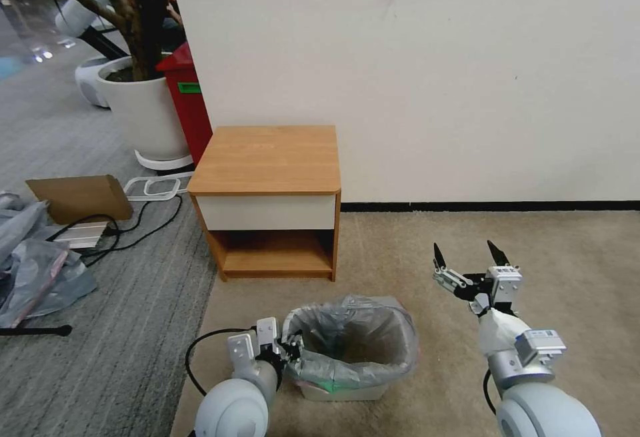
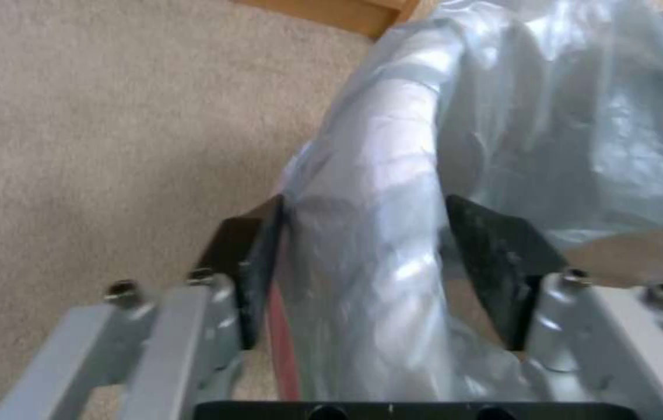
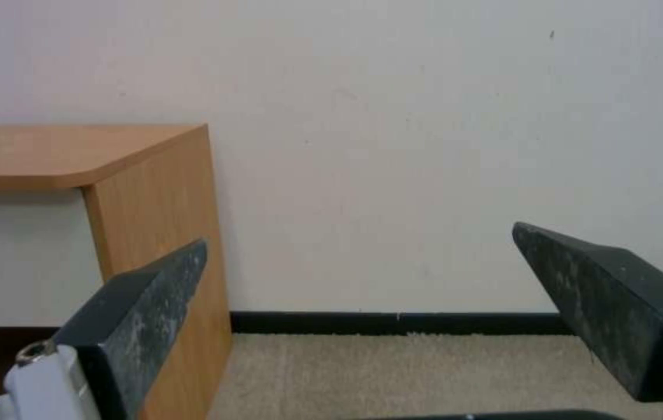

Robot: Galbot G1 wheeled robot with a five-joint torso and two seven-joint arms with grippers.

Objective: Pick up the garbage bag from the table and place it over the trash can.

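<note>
Down low, my left gripper (image 1: 291, 349) sits at the left rim of the can (image 1: 343, 392), its two fingers (image 2: 247, 274) set either side of the bag-covered rim. The pads stand a little off the plastic, so whether they actually pinch it I cannot tell. The bag (image 1: 351, 340) is draped over the can, its grey film folded outward round the rim, a pink-red strip showing beside my left finger. The can stands on the beige carpet (image 1: 400, 257) just in front of the table (image 1: 270, 157). My right gripper (image 1: 470, 255) hovers well to the right, fingers spread wide, holding nothing, pointed at the wall (image 3: 424, 146).
</note>
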